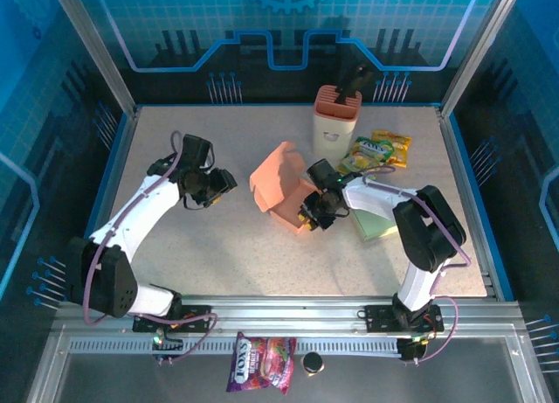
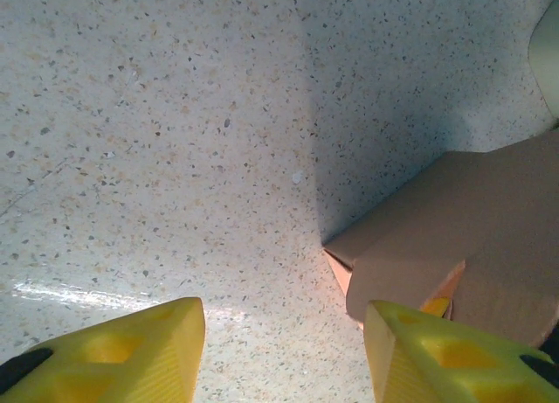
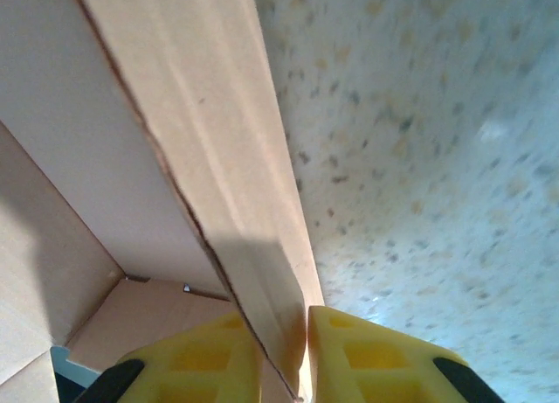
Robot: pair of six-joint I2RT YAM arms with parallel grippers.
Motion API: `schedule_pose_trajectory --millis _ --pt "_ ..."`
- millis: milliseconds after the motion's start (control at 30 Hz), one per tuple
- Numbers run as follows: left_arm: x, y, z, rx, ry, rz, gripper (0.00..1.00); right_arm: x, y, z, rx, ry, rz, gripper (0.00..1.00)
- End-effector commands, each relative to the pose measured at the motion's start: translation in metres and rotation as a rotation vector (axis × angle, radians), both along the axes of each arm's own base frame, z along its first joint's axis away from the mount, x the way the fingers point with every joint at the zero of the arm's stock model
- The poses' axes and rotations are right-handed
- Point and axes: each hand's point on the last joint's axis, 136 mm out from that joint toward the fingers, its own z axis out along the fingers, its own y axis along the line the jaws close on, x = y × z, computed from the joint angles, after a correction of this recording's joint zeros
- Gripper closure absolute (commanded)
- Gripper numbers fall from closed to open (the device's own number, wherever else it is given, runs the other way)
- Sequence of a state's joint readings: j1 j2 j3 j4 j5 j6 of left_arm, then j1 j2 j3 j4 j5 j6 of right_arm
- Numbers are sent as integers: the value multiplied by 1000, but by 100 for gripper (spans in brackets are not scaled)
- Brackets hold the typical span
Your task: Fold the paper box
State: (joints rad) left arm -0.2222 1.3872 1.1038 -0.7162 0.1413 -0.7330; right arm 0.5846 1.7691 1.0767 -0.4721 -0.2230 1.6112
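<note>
The salmon-coloured paper box (image 1: 281, 186) stands half formed in the middle of the table, one flap raised at its left. My right gripper (image 1: 316, 212) is at the box's right side, part open around a wall panel of the paper box (image 3: 218, 158); the yellow fingers (image 3: 367, 359) straddle the panel's edge. My left gripper (image 1: 212, 186) hangs to the left of the box, open, with bare table between its yellow fingers (image 2: 122, 350). In the left wrist view the box's corner (image 2: 454, 228) lies just ahead of the right finger.
A pink holder (image 1: 336, 121) with a dark tool stands behind the box. Yellow-green snack packets (image 1: 377, 149) and a pale green pad (image 1: 376, 221) lie at the right. A purple snack bag (image 1: 261, 362) and a small dark cap (image 1: 312, 363) sit below the rail.
</note>
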Motion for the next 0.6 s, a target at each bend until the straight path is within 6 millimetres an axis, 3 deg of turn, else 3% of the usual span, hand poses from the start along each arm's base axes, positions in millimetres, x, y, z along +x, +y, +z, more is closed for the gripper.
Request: schedule_pose_trajectory --millis 0,133,267,433,567 --pt "-10 6 5 29 0 -10 49 -1 6 3 -1 56 -227 78" --pt "-14 2 7 3 -23 -31 51 -5 21 -3 90 125 -384 78" --pt "-15 -11 12 -59 -61 -97 52 -2 29 0 142 132 -427 66" --pt "-20 -24 10 -104 -58 -185 52 0 16 19 115 65 -344 49" --pt "-22 -35 9 -139 -66 -230 51 14 -7 54 82 -98 -205 47"
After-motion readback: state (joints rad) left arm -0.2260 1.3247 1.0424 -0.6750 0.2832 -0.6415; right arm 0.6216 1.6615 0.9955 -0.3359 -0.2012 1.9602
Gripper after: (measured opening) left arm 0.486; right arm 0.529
